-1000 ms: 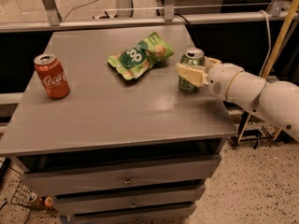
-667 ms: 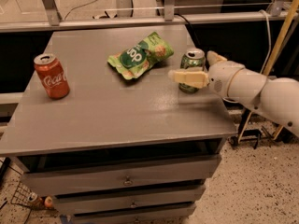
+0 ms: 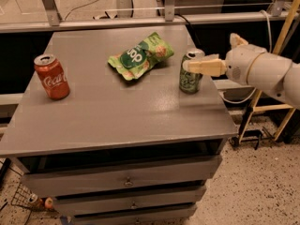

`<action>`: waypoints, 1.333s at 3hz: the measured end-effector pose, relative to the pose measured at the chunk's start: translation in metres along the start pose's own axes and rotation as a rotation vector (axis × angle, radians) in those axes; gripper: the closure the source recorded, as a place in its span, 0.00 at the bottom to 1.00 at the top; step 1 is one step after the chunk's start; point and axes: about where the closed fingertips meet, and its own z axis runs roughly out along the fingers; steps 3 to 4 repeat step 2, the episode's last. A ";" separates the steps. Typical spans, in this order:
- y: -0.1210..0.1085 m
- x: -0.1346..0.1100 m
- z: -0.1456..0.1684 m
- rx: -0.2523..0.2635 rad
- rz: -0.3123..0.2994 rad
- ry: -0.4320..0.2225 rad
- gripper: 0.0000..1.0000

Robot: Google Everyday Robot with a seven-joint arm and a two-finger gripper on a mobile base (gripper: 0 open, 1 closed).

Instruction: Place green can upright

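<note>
standing green can, tool just right

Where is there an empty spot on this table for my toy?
The whole front of the table is bare, between the red can and the green can, in front of the snack bag. The back corner behind the red can is bare too. The right edge is crowded: the open gripper is beside the green can.

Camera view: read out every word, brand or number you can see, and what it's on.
"Coca-Cola": on the red can.
"op": white, on the green bag; other letters unclear.
The green can: print cannot be read.
The gripper, open at the green can: no text.
</note>
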 end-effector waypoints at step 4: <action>0.088 0.036 -0.063 -0.234 -0.097 0.029 0.00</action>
